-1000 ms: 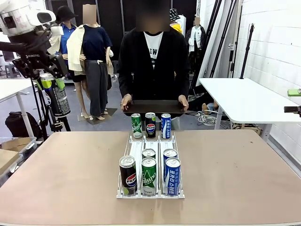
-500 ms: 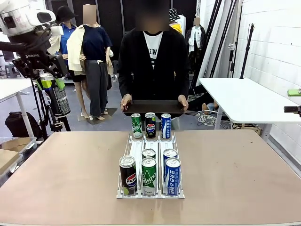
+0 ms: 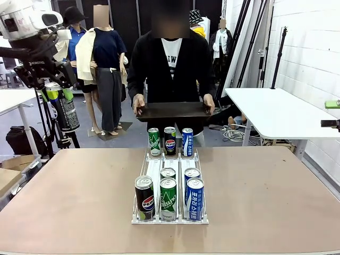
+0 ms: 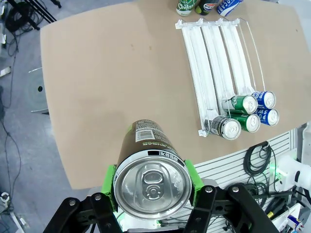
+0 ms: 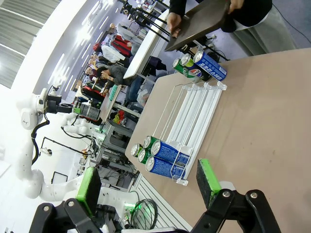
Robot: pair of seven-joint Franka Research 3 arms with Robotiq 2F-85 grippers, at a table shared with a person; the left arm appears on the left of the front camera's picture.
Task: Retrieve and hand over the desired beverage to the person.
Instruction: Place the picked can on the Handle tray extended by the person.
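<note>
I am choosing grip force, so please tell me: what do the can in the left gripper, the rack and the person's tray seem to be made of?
The can looks like aluminium: bare silvery lid with pull tab, glossy printed black wall. The rack seems white plastic lanes with thin wire rails. The tray is dark and matte; plastic or wood, I cannot tell.

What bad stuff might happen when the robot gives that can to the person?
The can sits high in the left gripper; a slip would mean a long fall. The person holds the tray in the air, so a tall can might topple on it. The gripper might bump the three cans at the far edge.
</note>
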